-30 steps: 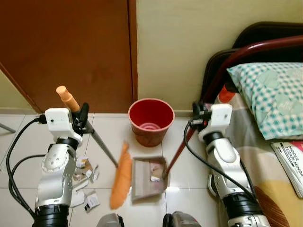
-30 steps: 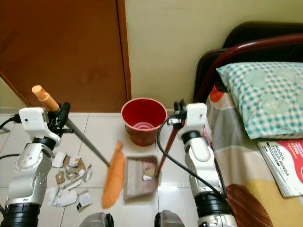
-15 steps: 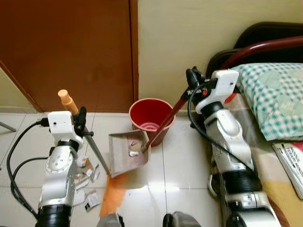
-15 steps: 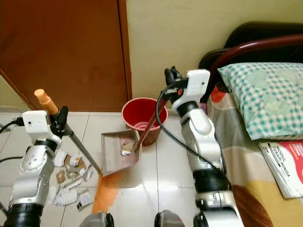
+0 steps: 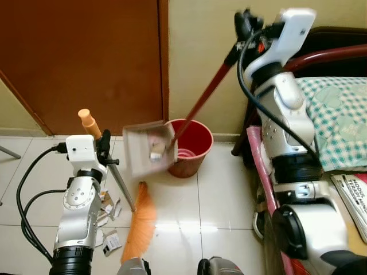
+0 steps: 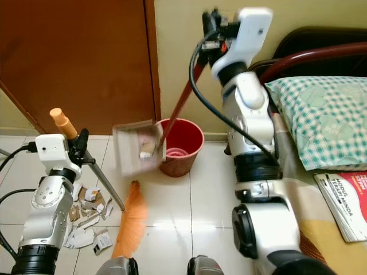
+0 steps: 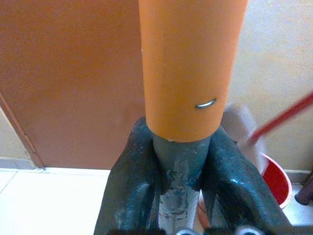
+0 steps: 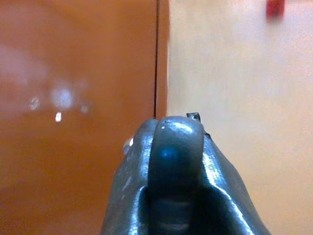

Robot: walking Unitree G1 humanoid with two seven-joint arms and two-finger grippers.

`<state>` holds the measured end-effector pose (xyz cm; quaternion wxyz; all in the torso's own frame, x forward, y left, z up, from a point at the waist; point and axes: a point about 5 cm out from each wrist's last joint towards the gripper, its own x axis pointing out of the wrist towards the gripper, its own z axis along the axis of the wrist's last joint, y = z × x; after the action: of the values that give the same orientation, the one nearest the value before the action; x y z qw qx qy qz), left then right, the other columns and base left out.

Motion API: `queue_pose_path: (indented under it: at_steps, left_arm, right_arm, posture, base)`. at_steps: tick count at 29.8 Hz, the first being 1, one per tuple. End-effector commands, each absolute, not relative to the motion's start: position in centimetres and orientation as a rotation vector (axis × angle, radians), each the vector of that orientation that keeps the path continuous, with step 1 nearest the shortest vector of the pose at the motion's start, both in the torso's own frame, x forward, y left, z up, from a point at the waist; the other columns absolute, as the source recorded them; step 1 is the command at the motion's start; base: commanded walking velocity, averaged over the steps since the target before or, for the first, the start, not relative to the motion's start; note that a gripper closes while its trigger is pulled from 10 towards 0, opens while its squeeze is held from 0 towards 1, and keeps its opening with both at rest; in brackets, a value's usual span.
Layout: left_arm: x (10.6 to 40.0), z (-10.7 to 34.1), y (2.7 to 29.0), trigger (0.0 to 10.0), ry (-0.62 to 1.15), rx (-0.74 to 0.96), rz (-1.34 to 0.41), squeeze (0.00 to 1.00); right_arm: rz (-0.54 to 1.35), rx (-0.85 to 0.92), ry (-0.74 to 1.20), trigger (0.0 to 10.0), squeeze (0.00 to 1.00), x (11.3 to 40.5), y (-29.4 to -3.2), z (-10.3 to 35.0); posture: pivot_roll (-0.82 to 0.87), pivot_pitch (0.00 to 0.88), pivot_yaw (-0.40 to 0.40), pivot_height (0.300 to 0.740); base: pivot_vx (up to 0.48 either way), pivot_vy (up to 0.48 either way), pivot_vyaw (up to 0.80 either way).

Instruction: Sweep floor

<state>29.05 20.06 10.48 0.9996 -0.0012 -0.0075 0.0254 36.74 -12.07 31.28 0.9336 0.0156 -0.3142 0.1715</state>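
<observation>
My left gripper (image 5: 103, 146) is shut on the grey shaft of a broom (image 5: 117, 177), just below its orange grip (image 7: 190, 63). The orange bristles (image 5: 141, 222) rest on the tiled floor. High up by the wall, my right gripper (image 5: 245, 20) is shut on the top of a long red handle (image 5: 202, 97). Its grey dustpan (image 5: 148, 148) hangs tilted in the air at the left rim of a red bucket (image 5: 190, 146), with scraps (image 5: 155, 153) inside it. Several torn paper scraps (image 6: 86, 213) lie on the floor by my left arm.
A brown door (image 5: 86, 57) and a yellow wall (image 5: 200, 34) stand behind the bucket. A bed with a dark red frame (image 5: 332, 52), a checked pillow (image 5: 338, 114) and a magazine (image 6: 347, 200) fills the right side. Bare tiles (image 5: 221, 200) lie before the bucket.
My right arm has lifted the dustpan off the floor up to the bucket's rim and tilted it. The broom's bristles have shifted a little to the left.
</observation>
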Motion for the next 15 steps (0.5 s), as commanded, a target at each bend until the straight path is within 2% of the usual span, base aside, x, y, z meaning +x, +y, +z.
queue_pose_path:
  at_steps: [1,6,10,15]
  left_arm:
    - [29.1,10.1,19.8,10.0,-0.001,-0.007,0.046,0.0]
    - [29.2,10.1,19.1,10.0,-0.001,-0.012,0.03,0.0]
    - [29.2,10.1,19.0,10.0,-0.002,-0.012,0.029,0.0]
    - [29.2,10.2,19.2,10.0,-0.003,-0.004,0.028,0.0]
  right_arm:
    - [0.363,-0.049,-0.757,10.0,0.0,36.1,-11.7,33.5]
    - [0.414,-0.191,-0.791,10.0,0.0,36.0,-9.7,32.7]
    - [0.434,-0.242,-0.802,10.0,0.0,35.8,-9.1,32.2]
    - [0.568,-0.556,-0.893,10.0,0.0,34.7,-5.8,29.5]
  posture:
    - [-0.01,0.069,-0.039,0.74]
    - [-0.01,0.069,-0.04,0.74]
    - [-0.01,0.069,-0.04,0.74]
    - [0.0,0.075,-0.041,0.74]
  base:
    - [0.0,0.0,0.0]
    - [0.0,0.0,0.0]
    - [0.0,0.0,0.0]
    - [0.0,0.0,0.0]
